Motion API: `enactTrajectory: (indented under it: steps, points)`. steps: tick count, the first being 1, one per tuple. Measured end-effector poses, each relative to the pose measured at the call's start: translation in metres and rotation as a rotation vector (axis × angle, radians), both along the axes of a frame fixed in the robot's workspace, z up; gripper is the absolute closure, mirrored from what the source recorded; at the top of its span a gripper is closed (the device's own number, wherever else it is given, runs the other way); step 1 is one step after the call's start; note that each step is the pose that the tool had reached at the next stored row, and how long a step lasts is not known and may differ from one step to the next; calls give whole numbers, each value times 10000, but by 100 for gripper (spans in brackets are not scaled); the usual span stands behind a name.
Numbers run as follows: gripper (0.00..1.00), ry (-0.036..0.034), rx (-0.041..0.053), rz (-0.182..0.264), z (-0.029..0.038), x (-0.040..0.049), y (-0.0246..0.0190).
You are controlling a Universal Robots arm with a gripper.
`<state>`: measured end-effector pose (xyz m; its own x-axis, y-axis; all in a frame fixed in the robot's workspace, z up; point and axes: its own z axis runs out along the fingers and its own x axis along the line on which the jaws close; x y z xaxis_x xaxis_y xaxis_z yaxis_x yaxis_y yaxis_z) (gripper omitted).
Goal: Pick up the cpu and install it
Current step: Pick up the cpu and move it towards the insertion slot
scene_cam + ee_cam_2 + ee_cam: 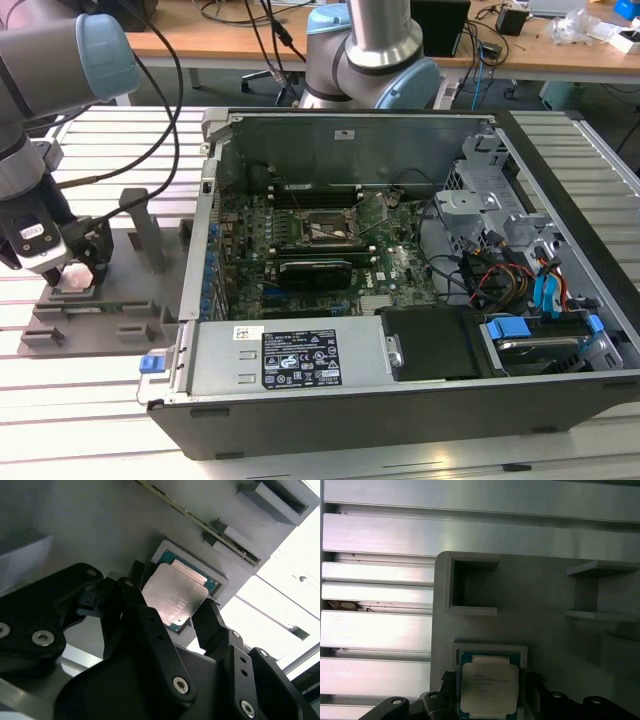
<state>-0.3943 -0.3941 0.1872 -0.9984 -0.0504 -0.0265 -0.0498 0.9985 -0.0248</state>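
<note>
Jaws of the gripper (172,594) stand apart astride the cpu (175,602), not clearly pinching it. It lies flat in a recess of the grey fixture (540,595); beside the fixture stands the case (400,380). Probably light, stiff, fragile underneath: hold it by opposite edges.

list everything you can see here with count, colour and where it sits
cpu: one, silvery top, at the fixture's pocket
fixture: one, grey, on the table at the exterior view's left
computer case: one, dark grey, open, mid table
motherboard: one, green, inside the case
socket frame: one, silvery, on the motherboard
table: one, silver slats, under it all
desk: one, wooden, behind the table
arms: two, grey with blue caps, one above the fixture, one behind the case
gripper: one, black, at the cpu
</note>
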Motion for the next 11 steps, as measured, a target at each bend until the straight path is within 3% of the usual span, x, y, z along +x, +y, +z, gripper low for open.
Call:
enactTrajectory:
  steps: [5, 7, 11]
  points:
    - [34, 0, 1, -9, 0, 0, 0]
    - [42, 0, 0, -13, 0, 0, 0]
    - [45, 1, 0, -21, 0, 0, 0]
